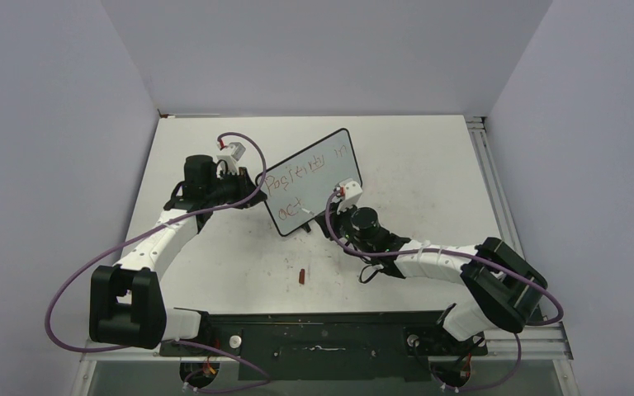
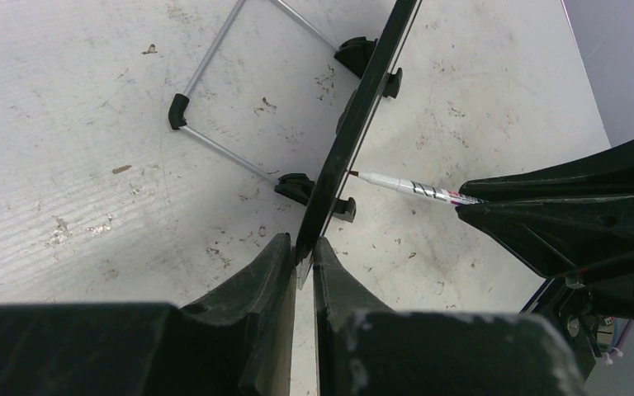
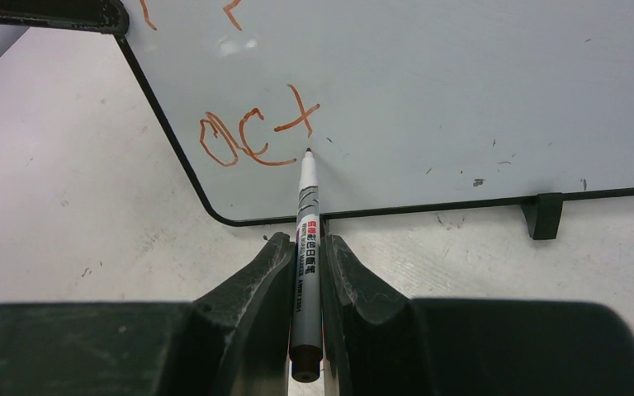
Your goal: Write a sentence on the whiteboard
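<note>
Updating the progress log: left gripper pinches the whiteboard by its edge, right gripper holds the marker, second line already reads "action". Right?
Not quite: the second line reads only "act", as the right wrist view shows, with the marker tip at the foot of the t. The left gripper does pinch the whiteboard by its edge, and the right gripper holds the marker.
</note>
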